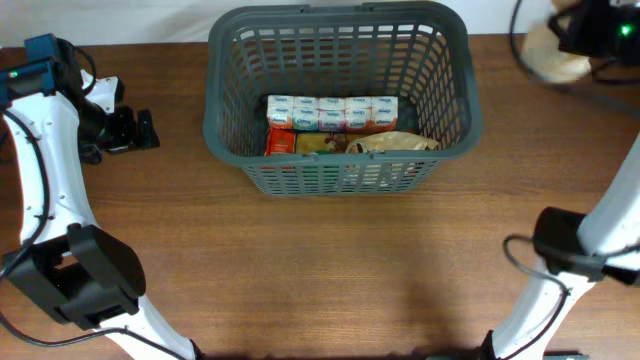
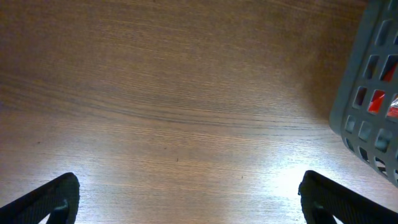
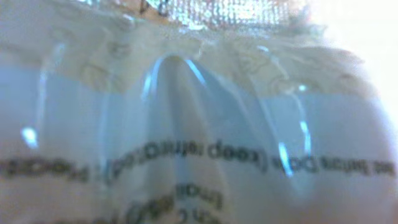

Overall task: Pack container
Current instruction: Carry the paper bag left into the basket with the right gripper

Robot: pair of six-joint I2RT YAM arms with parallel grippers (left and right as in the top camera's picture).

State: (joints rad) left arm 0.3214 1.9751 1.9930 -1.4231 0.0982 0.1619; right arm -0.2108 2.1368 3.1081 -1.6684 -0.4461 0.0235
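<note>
Altogether one container (image 1: 340, 180), five white cartons (image 1: 331, 112) inside.

A brown table (image 1: 320, 270) with fine dark grain fills the overhead view; a pale strip (image 1: 130, 20) runs beyond its far edge. In the left wrist view, white glare (image 2: 186, 186) washes its near part

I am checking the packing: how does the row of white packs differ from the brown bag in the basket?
The white packs are boxy and form a neat row; the brown bag is crumpled and irregular. The packs are white; the bag is golden brown. Both lie in the container.
</note>
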